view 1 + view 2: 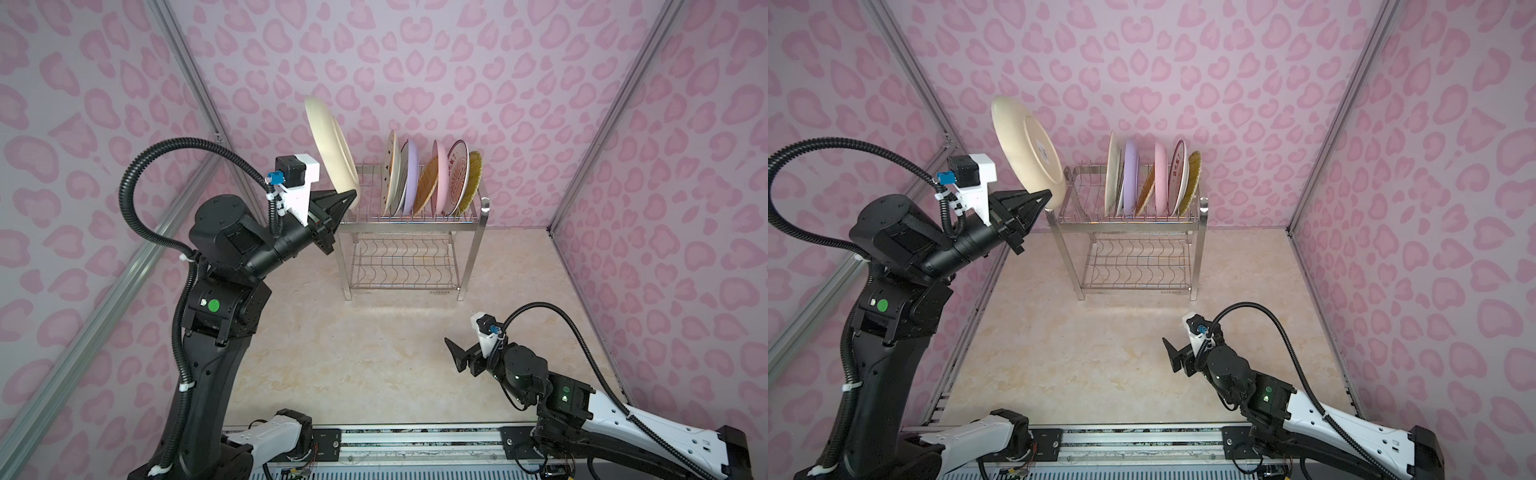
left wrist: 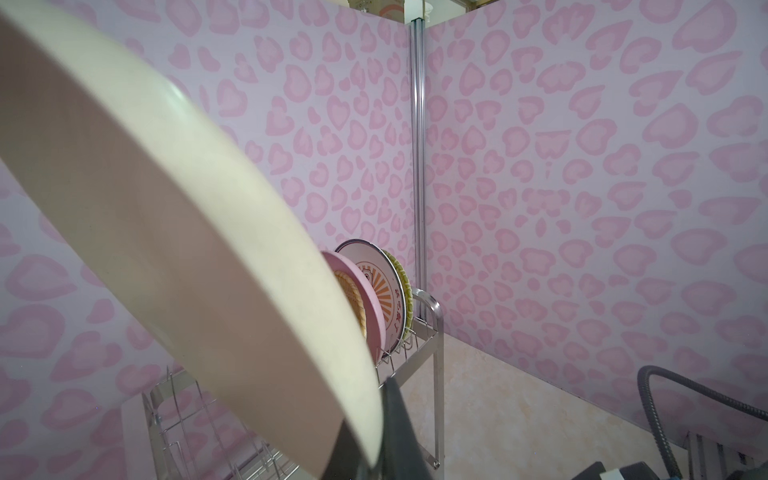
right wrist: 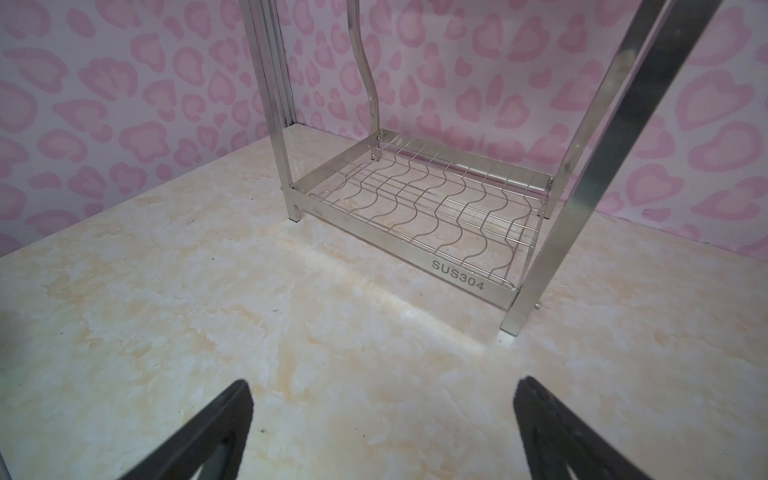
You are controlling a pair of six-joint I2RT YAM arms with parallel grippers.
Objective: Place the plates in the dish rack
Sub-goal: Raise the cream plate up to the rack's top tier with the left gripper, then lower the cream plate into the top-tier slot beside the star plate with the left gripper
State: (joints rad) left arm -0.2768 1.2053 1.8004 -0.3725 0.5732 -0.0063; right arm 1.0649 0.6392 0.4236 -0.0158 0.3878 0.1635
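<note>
A plain cream plate [image 1: 332,153] [image 1: 1025,149] [image 2: 166,228] hangs tilted in the air above the left end of the dish rack [image 1: 411,226] [image 1: 1125,226] [image 2: 432,316]. My left gripper [image 1: 353,195] [image 1: 1048,195] [image 2: 376,415] is shut on its lower rim. Several plates stand upright between the upper prongs, among them star-patterned [image 1: 390,174], lilac [image 1: 411,178], pink [image 1: 439,174] [image 2: 365,291], orange-radial white [image 1: 457,178] [image 2: 374,282] and yellow [image 1: 473,178]. My right gripper [image 1: 457,353] [image 1: 1171,351] [image 3: 382,399] is open and holds nothing, low over the table in front of the rack [image 3: 457,274].
The rack's left prong slots [image 1: 1084,208] hold nothing, and its wavy-wire lower shelf [image 1: 403,262] [image 3: 436,203] is bare. Pink patterned walls [image 1: 665,208] close in the marble table [image 1: 353,353] on three sides. A metal rail [image 1: 415,440] runs along the front edge.
</note>
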